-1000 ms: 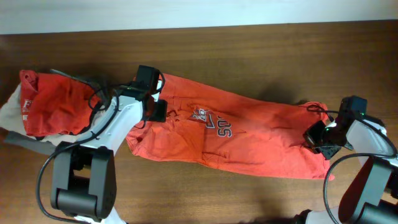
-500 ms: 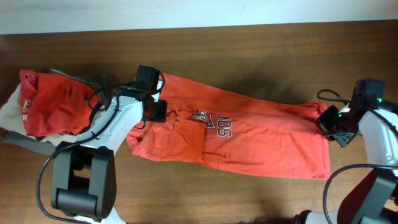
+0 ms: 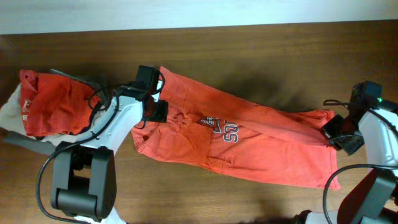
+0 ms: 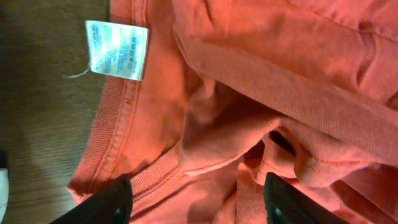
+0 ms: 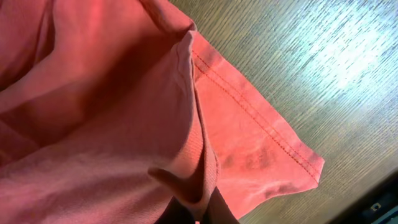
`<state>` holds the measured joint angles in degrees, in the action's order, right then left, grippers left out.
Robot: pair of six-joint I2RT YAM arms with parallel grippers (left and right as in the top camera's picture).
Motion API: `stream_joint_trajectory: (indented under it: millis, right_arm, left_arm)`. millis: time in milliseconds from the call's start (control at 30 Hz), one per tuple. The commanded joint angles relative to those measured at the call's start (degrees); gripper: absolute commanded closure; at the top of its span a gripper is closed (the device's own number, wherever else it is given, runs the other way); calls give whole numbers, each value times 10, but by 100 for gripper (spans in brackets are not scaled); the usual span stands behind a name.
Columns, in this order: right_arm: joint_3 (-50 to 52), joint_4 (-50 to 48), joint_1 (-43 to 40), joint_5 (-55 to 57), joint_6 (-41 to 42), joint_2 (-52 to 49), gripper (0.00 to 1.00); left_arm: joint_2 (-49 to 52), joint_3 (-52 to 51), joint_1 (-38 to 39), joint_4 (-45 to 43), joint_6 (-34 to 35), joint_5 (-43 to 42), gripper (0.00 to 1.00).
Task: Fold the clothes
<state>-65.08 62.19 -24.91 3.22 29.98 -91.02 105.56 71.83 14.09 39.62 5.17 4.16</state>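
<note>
The clothes are an orange-red T-shirt (image 3: 267,152) stretched in a long band across the brown table, its navy-and-white print (image 3: 222,128) showing near the middle. My left gripper (image 3: 157,111) is at the shirt's collar end. In the left wrist view it (image 4: 198,184) stands open, its black fingers (image 4: 115,200) wide apart over the ribbed collar and bunched fabric, near the white care label (image 4: 118,50). My right gripper (image 3: 331,129) is at the far right end. In the right wrist view it (image 5: 200,208) is shut on a fold of the shirt (image 5: 93,93) beside the stitched hem corner.
A second red garment (image 3: 53,102) lies bunched at the far left on a pale cloth (image 3: 11,112). Bare wooden table (image 3: 249,43) runs behind the shirt. The right arm's base (image 3: 373,186) stands at the front right corner.
My right gripper has drawn the shirt's end to the right, and the shirt has stretched and slid that way, print included. The left arm has held its place at the collar.
</note>
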Motion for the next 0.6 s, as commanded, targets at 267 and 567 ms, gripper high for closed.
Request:
stream_joint_trajectory:
  millis: [267, 567]
  right_arm:
    - [-5, -20, 2, -22, 3, 9, 96]
    - [-5, -31, 2, -30, 3, 9, 96]
  left_arm:
    - [-9, 26, 37, -8, -48, -108, 24]
    - [-1, 26, 46, -83, -20, -108, 24]
